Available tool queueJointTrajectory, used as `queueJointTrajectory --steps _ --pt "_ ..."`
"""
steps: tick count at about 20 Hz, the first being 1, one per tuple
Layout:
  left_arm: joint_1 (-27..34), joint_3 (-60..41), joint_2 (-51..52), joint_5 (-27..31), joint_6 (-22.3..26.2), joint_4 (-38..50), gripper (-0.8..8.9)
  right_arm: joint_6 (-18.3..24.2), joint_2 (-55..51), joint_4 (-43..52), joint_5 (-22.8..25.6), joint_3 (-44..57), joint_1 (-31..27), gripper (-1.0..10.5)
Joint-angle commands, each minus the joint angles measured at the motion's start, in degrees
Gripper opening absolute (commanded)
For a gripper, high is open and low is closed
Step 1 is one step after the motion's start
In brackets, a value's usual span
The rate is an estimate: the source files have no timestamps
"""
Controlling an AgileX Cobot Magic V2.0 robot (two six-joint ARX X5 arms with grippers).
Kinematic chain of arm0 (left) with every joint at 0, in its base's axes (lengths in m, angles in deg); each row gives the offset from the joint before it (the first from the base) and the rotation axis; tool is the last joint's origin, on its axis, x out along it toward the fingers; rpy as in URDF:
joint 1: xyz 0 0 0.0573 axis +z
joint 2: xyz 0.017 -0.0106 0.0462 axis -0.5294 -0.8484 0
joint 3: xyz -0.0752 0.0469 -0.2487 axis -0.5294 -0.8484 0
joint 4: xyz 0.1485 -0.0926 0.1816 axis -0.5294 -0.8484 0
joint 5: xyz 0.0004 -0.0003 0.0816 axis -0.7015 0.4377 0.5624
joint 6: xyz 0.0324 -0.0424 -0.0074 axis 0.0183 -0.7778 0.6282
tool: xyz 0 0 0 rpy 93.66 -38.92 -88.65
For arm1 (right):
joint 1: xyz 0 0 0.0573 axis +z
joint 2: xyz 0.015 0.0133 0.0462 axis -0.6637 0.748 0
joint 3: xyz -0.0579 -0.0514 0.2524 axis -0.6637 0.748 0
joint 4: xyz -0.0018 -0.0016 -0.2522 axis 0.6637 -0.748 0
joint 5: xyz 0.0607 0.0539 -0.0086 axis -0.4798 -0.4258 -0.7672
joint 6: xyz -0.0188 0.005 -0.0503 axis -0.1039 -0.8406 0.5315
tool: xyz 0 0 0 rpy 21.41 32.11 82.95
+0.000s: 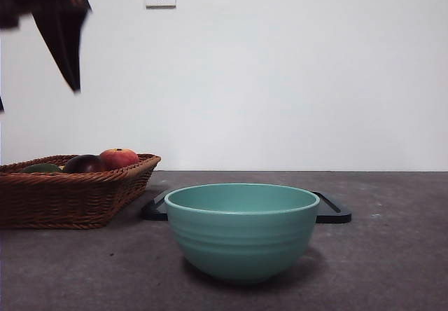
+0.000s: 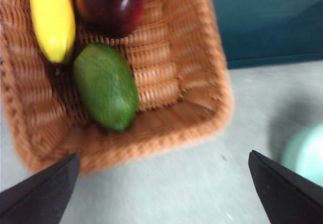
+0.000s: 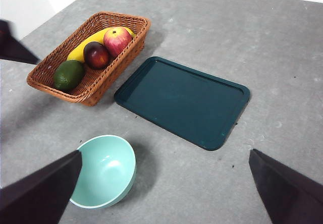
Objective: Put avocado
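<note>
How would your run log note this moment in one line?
left pincer: open, above basket | avocado: in basket, ungrasped | right pincer: open, waiting

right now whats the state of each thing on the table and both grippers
avocado: lying in the basket, untouched
wicker basket: upright, holding four fruits
banana: in the basket beside the avocado
maroon fruit: in the basket
red-orange fruit: in the basket
teal bowl: upright, empty
dark tray: flat, bare
left gripper: open, above the basket's edge
right gripper: open, high above the table
</note>
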Motion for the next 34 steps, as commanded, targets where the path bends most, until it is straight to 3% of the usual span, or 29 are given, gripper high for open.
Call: queueJointTrajectory --steps 1,3,17,18,22,26,34 --pt "-0.15 2.62 -5.73 4.00 2.43 0.61 6.84 0.55 0.22 0.39 -0.15 -0.87 0.20 6.5" --pt "-0.11 4.04 -9.92 6.99 2.78 0.94 6.84 0.55 0.22 0.39 -0.15 -0.87 0.20 6.5" --pt "0.31 4.37 -24.02 7.17 1.60 8.94 6.81 0.57 0.22 0.39 -0.15 -0.87 0.20 6.5" --pt "0.39 4.37 -24.44 7.17 1.51 9.03 6.60 0.57 0.22 0.39 -0.15 -0.87 0.20 6.5" --pt "0.76 4.37 -25.90 7.15 1.49 8.17 4.25 0.57 0.22 0.39 -0.15 -0.87 0.20 6.5" --pt "0.83 4.57 -26.14 7.15 1.51 8.63 1.19 0.57 0.22 0.39 -0.15 -0.87 0.20 6.5" --pt "0.22 14.75 -25.44 6.91 1.75 -1.25 1.18 0.57 0.24 0.39 -0.15 -0.87 0.20 6.5"
